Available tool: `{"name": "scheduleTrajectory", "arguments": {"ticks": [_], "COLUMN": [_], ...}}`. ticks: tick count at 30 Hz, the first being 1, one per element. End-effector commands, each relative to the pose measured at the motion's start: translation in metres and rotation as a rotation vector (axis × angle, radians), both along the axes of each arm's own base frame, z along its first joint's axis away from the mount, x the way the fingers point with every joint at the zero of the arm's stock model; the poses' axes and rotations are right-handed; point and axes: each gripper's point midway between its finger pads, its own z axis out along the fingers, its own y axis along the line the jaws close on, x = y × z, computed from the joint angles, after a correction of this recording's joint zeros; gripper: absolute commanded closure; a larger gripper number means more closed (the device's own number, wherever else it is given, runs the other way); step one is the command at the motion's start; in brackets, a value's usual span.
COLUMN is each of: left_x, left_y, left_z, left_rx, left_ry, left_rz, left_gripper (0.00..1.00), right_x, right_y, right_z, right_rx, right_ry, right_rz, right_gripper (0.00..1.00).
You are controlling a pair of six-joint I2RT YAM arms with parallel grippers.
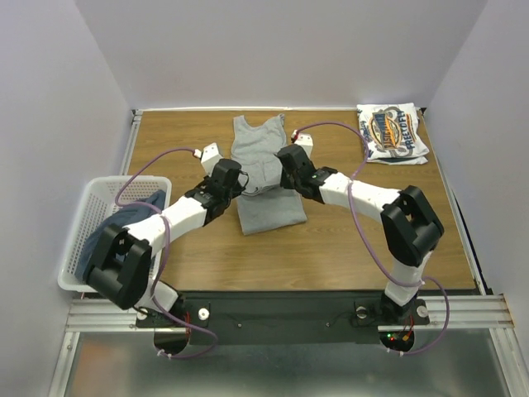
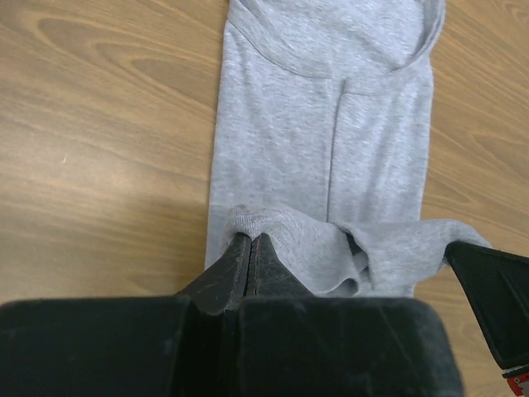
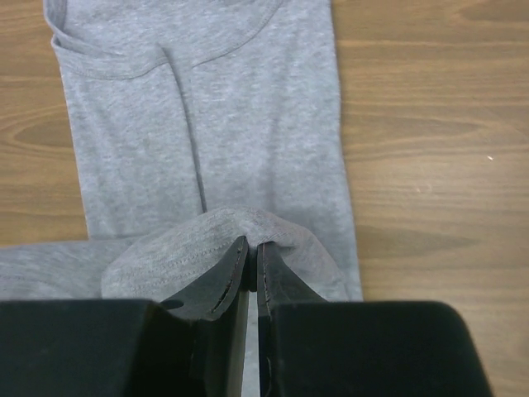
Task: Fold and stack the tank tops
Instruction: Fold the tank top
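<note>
The light grey tank top [image 1: 264, 169] lies lengthwise in the middle of the table, neck end far, sides folded in. My left gripper [image 1: 234, 184] is shut on its hem at the left [image 2: 250, 236] and holds it lifted over the body. My right gripper [image 1: 285, 175] is shut on the hem at the right [image 3: 253, 241], also lifted. The white tank top with the blue-and-orange logo [image 1: 392, 132] lies folded at the far right corner. The dark slate blue top [image 1: 103, 236] sits in the basket.
A white lattice basket [image 1: 99, 198] stands at the left table edge. Purple cables loop off both arms. White walls enclose the table on three sides.
</note>
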Motion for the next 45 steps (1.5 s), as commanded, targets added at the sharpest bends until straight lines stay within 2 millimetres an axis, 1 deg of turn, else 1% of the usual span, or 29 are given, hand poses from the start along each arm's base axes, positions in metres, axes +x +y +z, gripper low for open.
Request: {"name": "scheduleTrajectory", "arguments": {"ticks": [1, 2, 4, 5, 6, 8, 9, 10, 13, 18, 20, 22, 25, 26, 27, 29, 30, 31, 33, 34, 36, 37, 38, 40, 41, 42, 43, 44, 45], "left_x": [0.029, 0.037, 0.046, 0.049, 0.057, 0.063, 0.068, 0.070, 0.075, 0.083, 0.086, 0.089, 0.094, 0.095, 0.095, 0.096, 0.096, 0.096, 0.095, 0.097, 0.099, 0.101, 0.103, 0.105, 0.107, 0.109, 0.111, 0.111, 0.111], "left_y": [-0.003, 0.000, 0.002, 0.001, 0.005, 0.002, 0.001, -0.002, -0.006, -0.013, -0.015, -0.017, -0.015, -0.016, -0.017, -0.017, -0.017, -0.015, -0.007, -0.004, 0.002, 0.008, 0.011, 0.017, 0.019, 0.021, 0.021, 0.022, 0.023], "left_z": [0.017, 0.010, 0.003, -0.006, -0.005, -0.013, -0.009, -0.013, -0.010, 0.001, 0.007, 0.008, -0.001, -0.007, -0.009, -0.012, -0.014, -0.016, -0.025, -0.026, -0.028, -0.027, -0.026, -0.023, -0.018, -0.015, -0.009, -0.006, 0.004], "left_rx": [-0.022, -0.014, -0.004, -0.007, -0.013, -0.020, -0.014, -0.012, -0.010, -0.020, -0.021, -0.018, 0.006, 0.001, -0.004, -0.011, -0.013, -0.008, 0.011, 0.007, 0.006, 0.014, 0.014, 0.006, 0.001, -0.001, -0.003, -0.005, -0.007], "left_ry": [-0.065, -0.054, -0.049, -0.028, -0.037, -0.015, -0.026, -0.017, -0.018, -0.041, -0.053, -0.052, -0.001, 0.017, 0.020, 0.023, 0.029, 0.036, 0.070, 0.073, 0.077, 0.071, 0.068, 0.061, 0.051, 0.042, 0.032, 0.024, 0.005], "left_rz": [-0.028, -0.032, -0.037, -0.056, -0.053, -0.076, -0.080, -0.094, -0.110, -0.132, -0.143, -0.146, -0.122, -0.120, -0.122, -0.115, -0.108, -0.099, -0.062, -0.049, -0.031, -0.022, -0.013, -0.004, -0.009, -0.008, -0.008, -0.009, -0.009], "left_gripper": [1.00, 0.99, 0.95, 0.95, 0.95, 0.97, 0.98, 1.00, 1.00, 1.00, 1.00, 1.00, 1.00, 1.00, 1.00, 1.00, 1.00, 0.96, 0.91, 0.81, 0.66, 0.63, 0.61, 0.53, 0.46, 0.45, 0.40, 0.39, 0.39], "right_x": [0.028, 0.031, 0.036, 0.037, 0.039, 0.044, 0.047, 0.048, 0.050, 0.052, 0.053, 0.055, 0.060, 0.062, 0.064, 0.069, 0.071, 0.074, 0.077, 0.079, 0.084, 0.087, 0.088, 0.092, 0.093, 0.094, 0.095, 0.094, 0.094], "right_y": [0.018, 0.019, 0.016, 0.014, 0.012, 0.009, 0.006, 0.004, 0.001, -0.001, -0.001, 0.000, 0.001, 0.001, 0.002, 0.001, 0.000, 0.001, 0.001, 0.000, 0.000, -0.002, -0.002, -0.004, -0.006, -0.007, -0.008, -0.010, -0.011], "right_z": [0.011, 0.012, 0.007, 0.004, 0.004, 0.004, 0.004, 0.003, 0.006, 0.016, 0.017, 0.018, 0.014, 0.007, 0.007, 0.006, 0.002, 0.004, 0.005, 0.001, 0.005, 0.004, 0.006, 0.013, 0.019, 0.022, 0.026, 0.030, 0.033], "right_rx": [0.049, 0.051, 0.052, 0.050, 0.048, 0.041, 0.041, 0.041, 0.047, 0.056, 0.055, 0.057, 0.051, 0.042, 0.043, 0.047, 0.042, 0.045, 0.047, 0.040, 0.042, 0.038, 0.037, 0.036, 0.034, 0.030, 0.025, 0.018, 0.020], "right_ry": [-0.049, -0.052, -0.046, -0.043, -0.044, -0.049, -0.051, -0.048, -0.054, -0.071, -0.073, -0.074, -0.067, -0.058, -0.058, -0.057, -0.052, -0.057, -0.057, -0.053, -0.059, -0.059, -0.061, -0.076, -0.085, -0.092, -0.099, -0.105, -0.112], "right_rz": [0.020, 0.015, -0.008, -0.018, -0.025, -0.039, -0.052, -0.057, -0.068, -0.080, -0.080, -0.084, -0.089, -0.090, -0.093, -0.097, -0.099, -0.100, -0.098, -0.099, -0.098, -0.097, -0.095, -0.096, -0.096, -0.095, -0.095, -0.094, -0.094], "right_gripper": [0.93, 0.92, 0.92, 0.91, 0.90, 0.90, 0.90, 0.90, 0.90, 0.90, 0.90, 0.90, 0.88, 0.87, 0.86, 0.82, 0.79, 0.74, 0.70, 0.63, 0.54, 0.46, 0.44, 0.42, 0.38, 0.36, 0.35, 0.33, 0.32]}}
